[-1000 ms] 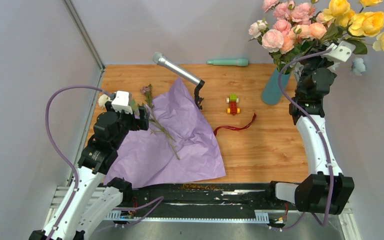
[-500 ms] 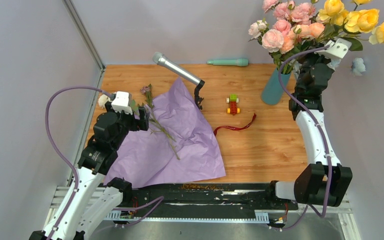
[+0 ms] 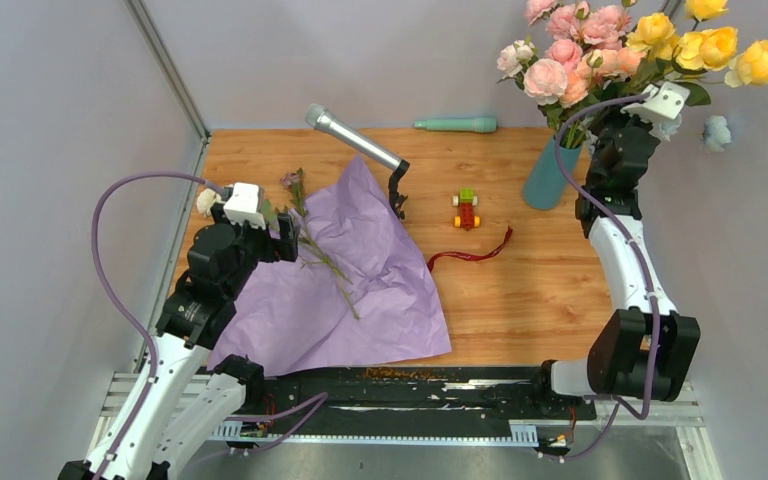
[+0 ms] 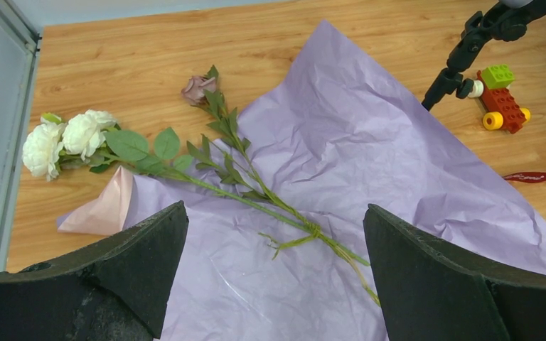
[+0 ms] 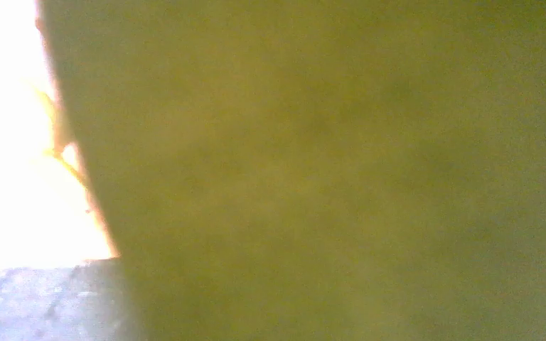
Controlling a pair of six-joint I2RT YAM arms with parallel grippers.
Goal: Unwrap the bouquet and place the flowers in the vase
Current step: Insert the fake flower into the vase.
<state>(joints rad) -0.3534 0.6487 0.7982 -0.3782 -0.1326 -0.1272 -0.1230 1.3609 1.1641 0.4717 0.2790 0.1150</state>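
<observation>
A bunch of pink (image 3: 572, 52) flowers stands in the teal vase (image 3: 548, 178), with its stems reaching down into the vase mouth. My right gripper (image 3: 594, 120) is buried in the leaves and shut on the yellow flowers; a green blur fills its wrist view. The lilac paper wrap (image 3: 345, 285) lies spread flat on the left. On it lie two tied stems (image 4: 284, 213), one with cream roses (image 4: 64, 135), one with a dusky bud (image 4: 197, 89). My left gripper (image 4: 277, 284) hangs open above the stems. The dark red ribbon (image 3: 470, 255) lies loose on the wood.
A microphone on a black stand (image 3: 360, 145) rises behind the paper. A small brick toy car (image 3: 467, 210) sits mid-table and a mint-green rod (image 3: 457, 125) at the back edge. A pale blue bloom (image 3: 717, 130) hangs at the right wall. The paper's folded corner shows pink at left.
The right arm has straightened and swung slightly left, carrying the yellow flowers down and leftward toward the vase. The left arm and the paper have not moved.
</observation>
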